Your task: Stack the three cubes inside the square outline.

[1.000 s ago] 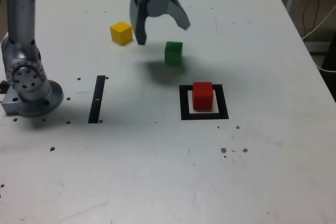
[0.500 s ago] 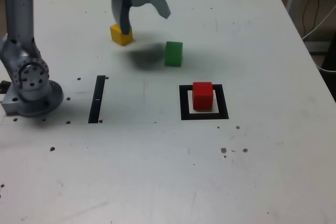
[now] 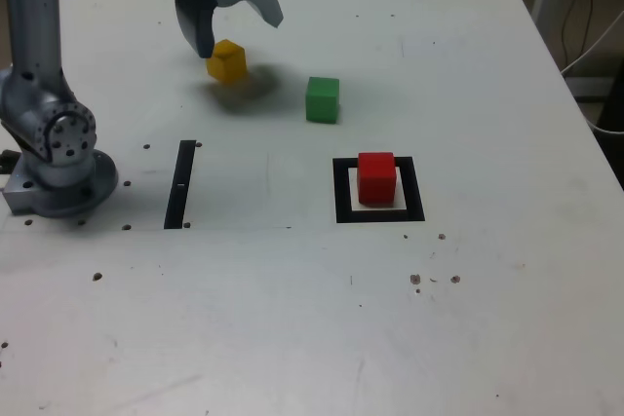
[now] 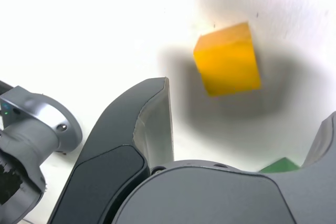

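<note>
I count three cubes and one square outline (image 3: 340,191): the red cube (image 3: 376,177) already sits inside the outline as the base, so roughly a third of the stack is done and two cubes are left to place. My gripper (image 3: 238,34) hangs over the yellow cube (image 3: 227,60) with its jaws spread wide and holding nothing. The green cube (image 3: 323,99) sits loose on the table (image 3: 487,94), at about eleven o'clock from the outline, with the yellow one further out at about ten o'clock.

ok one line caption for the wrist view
Open gripper above the yellow cube on the white table.
</note>
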You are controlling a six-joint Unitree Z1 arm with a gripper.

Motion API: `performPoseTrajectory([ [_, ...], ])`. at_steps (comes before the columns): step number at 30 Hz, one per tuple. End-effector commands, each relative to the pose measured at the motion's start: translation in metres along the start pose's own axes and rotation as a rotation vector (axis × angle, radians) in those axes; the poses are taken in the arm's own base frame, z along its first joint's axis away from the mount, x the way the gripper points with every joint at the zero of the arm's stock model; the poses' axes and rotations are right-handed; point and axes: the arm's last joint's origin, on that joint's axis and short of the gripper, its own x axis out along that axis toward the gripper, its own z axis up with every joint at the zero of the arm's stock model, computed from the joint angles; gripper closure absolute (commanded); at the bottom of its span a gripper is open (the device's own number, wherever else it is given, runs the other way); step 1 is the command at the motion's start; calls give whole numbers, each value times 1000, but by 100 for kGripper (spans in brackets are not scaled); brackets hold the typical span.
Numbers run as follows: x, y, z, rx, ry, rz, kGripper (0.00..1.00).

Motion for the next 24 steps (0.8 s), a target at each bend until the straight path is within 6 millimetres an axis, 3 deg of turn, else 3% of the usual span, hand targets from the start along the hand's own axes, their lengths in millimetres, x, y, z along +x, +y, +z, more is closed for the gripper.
performPoseTrajectory([
  [1, 1, 3, 0, -7, -4, 0, 1],
  [11, 3, 6, 4, -31, -6, -12, 1],
  [24, 5, 5, -1, -244, 46, -23, 1],
])
